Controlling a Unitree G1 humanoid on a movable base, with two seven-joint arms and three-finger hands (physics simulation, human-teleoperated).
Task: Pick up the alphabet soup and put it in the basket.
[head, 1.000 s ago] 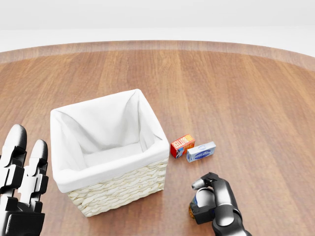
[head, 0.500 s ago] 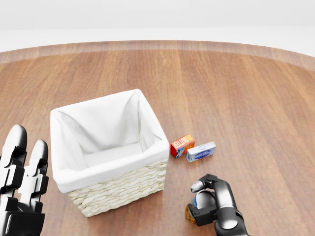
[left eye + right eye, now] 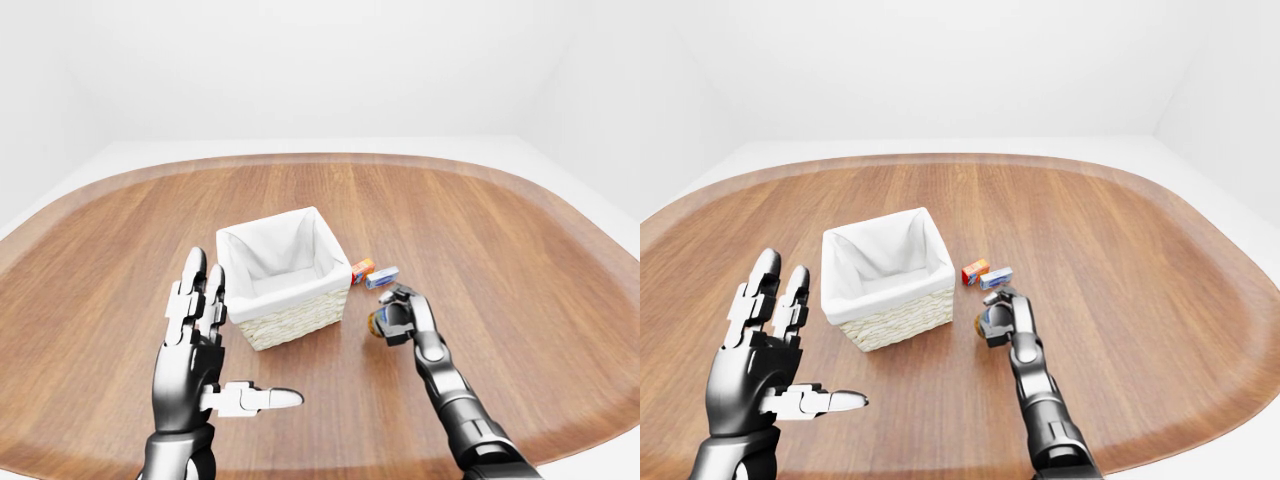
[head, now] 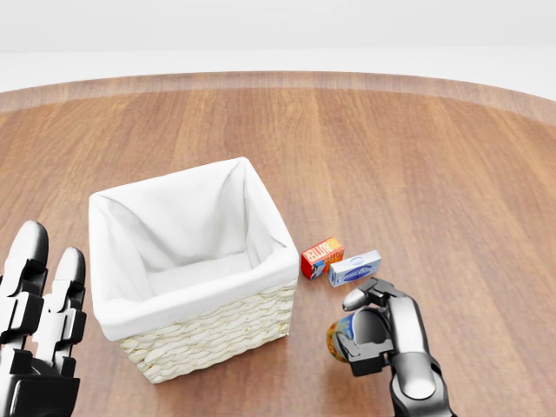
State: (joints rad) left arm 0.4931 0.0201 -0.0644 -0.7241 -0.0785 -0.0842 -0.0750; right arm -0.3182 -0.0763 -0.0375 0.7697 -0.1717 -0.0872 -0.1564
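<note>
The alphabet soup can [image 4: 340, 338], blue and orange, is gripped in my right hand [image 4: 372, 327], lifted a little off the wooden table, just right of the basket [image 4: 193, 269]. The basket is wicker with a white cloth lining and stands open at the centre-left of the head view. It also shows in the left-eye view [image 3: 283, 276]. My left hand [image 3: 205, 345] is open with fingers spread, held up to the left of the basket, holding nothing.
A small red-orange box [image 4: 321, 257] and a blue-white box [image 4: 354, 268] lie on the table just right of the basket, above my right hand. The round wooden table [image 4: 417, 156] stretches wide around them.
My right hand has risen and moved up the head view with the soup can in it, closer to the two small boxes. The left hand and basket have not moved.
</note>
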